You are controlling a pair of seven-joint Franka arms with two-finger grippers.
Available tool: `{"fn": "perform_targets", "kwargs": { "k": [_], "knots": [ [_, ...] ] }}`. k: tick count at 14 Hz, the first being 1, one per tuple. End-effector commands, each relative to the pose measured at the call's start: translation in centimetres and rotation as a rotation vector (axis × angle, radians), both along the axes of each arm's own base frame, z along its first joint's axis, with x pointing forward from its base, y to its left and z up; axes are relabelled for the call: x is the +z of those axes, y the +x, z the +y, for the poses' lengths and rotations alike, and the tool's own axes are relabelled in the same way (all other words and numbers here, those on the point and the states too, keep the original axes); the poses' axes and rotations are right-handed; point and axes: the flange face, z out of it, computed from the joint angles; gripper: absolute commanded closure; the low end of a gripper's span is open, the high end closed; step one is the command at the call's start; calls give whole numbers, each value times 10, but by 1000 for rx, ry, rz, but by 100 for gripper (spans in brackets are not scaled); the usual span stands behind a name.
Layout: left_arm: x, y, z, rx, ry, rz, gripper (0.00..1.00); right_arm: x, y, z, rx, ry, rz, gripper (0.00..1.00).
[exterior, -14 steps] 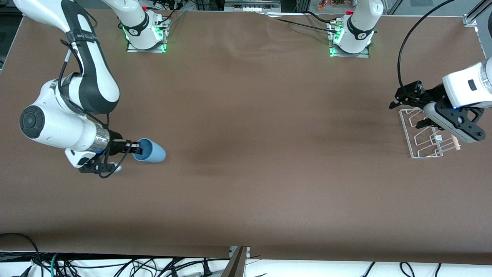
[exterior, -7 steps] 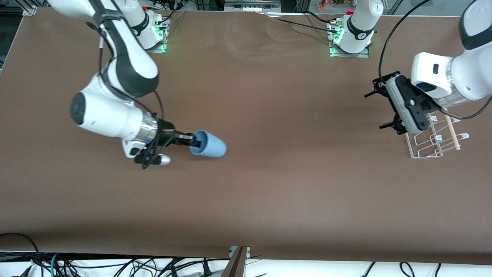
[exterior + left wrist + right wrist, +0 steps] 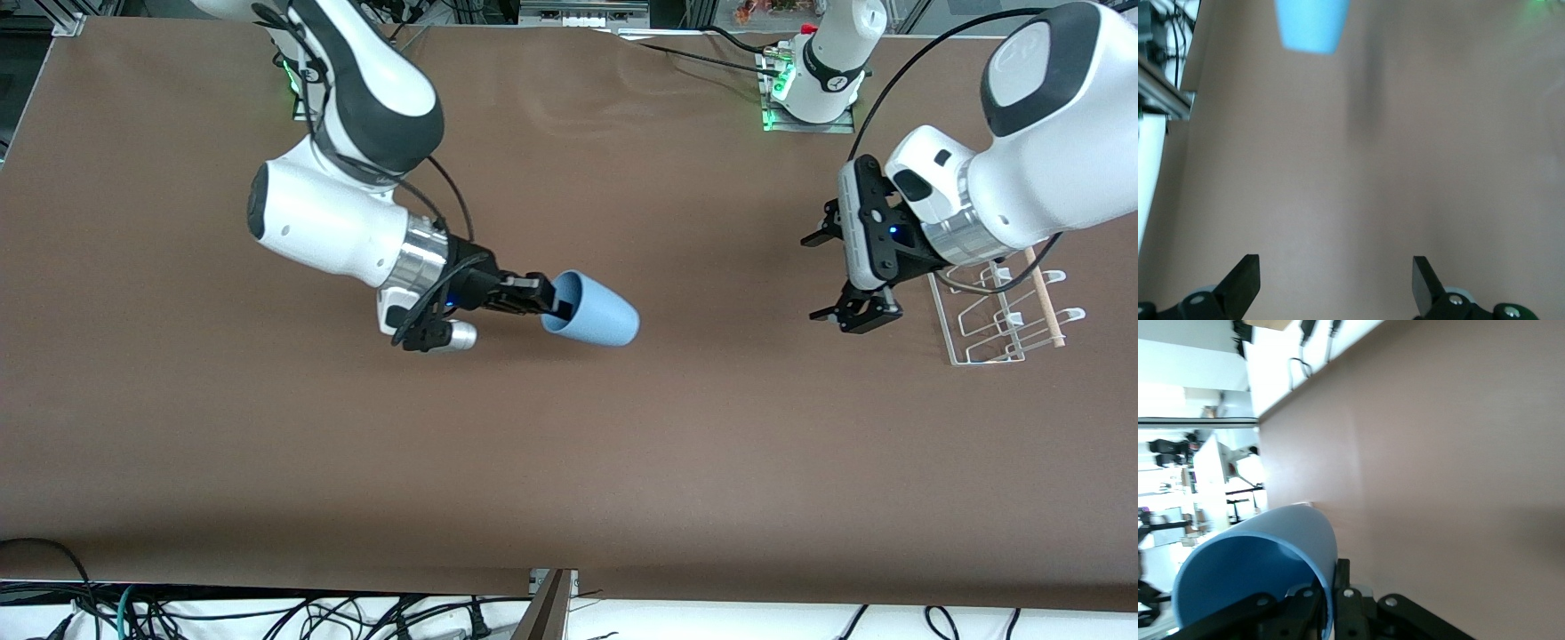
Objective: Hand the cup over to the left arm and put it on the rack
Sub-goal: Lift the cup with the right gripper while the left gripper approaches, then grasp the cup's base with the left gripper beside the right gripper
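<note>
My right gripper [image 3: 556, 302] pinches the rim of the cup [image 3: 591, 308], held sideways above mid-table, well apart from the rack [image 3: 1000, 316]. My left gripper [image 3: 836, 271], fingers spread, hovers just beside the rack.

My right gripper [image 3: 558, 305], pinching the rim of the cup [image 3: 594, 310], has carried it from the right arm's end of the table to over the middle. My left gripper [image 3: 827, 274], fingers spread, has swung off the rack [image 3: 969, 342] toward the cup and now faces it.
</note>
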Motion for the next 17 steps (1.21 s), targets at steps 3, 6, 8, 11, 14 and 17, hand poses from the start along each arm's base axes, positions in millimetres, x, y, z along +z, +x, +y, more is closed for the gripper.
{"fn": "perform_targets", "kwargs": {
  "k": [3, 6, 8, 11, 14, 17],
  "knots": [
    [9, -1, -24, -77, -29, -115, 0, 1, -1, 66, -79, 111, -79, 100],
    [10, 2, -32, -77, -14, -157, 0, -1, -13, 90, -84, 124, -102, 100],
    [7, 6, -34, -64, -16, -176, 0, 0, -20, 101, -100, 133, -125, 100],
    [-10, 14, -50, -66, -32, -190, 0, 3, -28, 110, -92, 139, -131, 100],
    [-15, 17, -52, -50, -37, -187, 0, 12, -33, 115, -89, 151, -142, 100],
    [-24, 20, -57, -41, -45, -173, 0, 13, -38, 120, -94, 155, -153, 100]
  ]
}}
